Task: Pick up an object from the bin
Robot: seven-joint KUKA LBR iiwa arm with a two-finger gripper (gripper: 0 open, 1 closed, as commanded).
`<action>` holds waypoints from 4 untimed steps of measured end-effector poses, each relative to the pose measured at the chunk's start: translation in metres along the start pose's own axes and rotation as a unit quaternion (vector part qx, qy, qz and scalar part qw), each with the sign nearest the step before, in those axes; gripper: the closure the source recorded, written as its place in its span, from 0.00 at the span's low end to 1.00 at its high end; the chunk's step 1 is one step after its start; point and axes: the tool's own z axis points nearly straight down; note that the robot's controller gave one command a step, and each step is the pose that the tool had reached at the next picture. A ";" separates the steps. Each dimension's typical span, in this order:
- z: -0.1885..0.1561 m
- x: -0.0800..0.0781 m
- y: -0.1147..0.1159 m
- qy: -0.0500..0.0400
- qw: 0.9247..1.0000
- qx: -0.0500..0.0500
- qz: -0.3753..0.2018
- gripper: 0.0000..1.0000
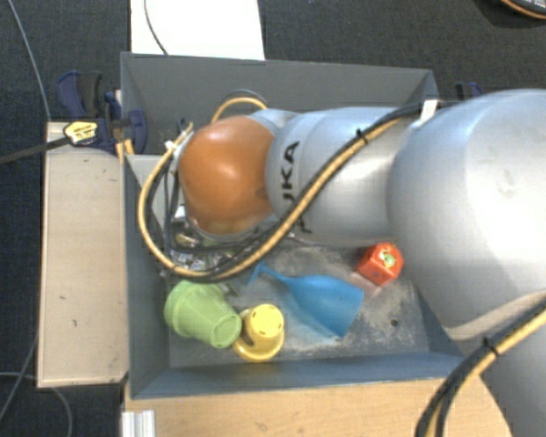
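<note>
Orange wrist cover [223,176] sits low in bin [282,76] just up-view of green cup [200,314], gripper [191,241] state can't be told, nothing seen held, so pick likely not done; yellow piece [261,331], blue cup [320,300], red block [380,263] lie right of green cup.

Just below the orange wrist cover [223,173], a green cup [200,313] and a yellow toy [260,331] lie touching and close off that side of the bin [282,71]. To its lower right a blue cup [320,300] lies tipped, with a red-orange block [380,263] near it. Bare floor shows beyond the blue cup, under the arm. Cables [150,217] crowd the cover's left
</note>
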 end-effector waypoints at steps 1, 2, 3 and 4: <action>-0.032 0.000 0.001 -0.001 1.000 -0.002 0.002 1.00; -0.048 0.000 0.000 -0.003 1.000 0.000 0.005 1.00; -0.059 0.001 0.001 0.000 1.000 -0.003 0.007 1.00; -0.086 0.000 -0.001 -0.004 1.000 -0.001 0.008 1.00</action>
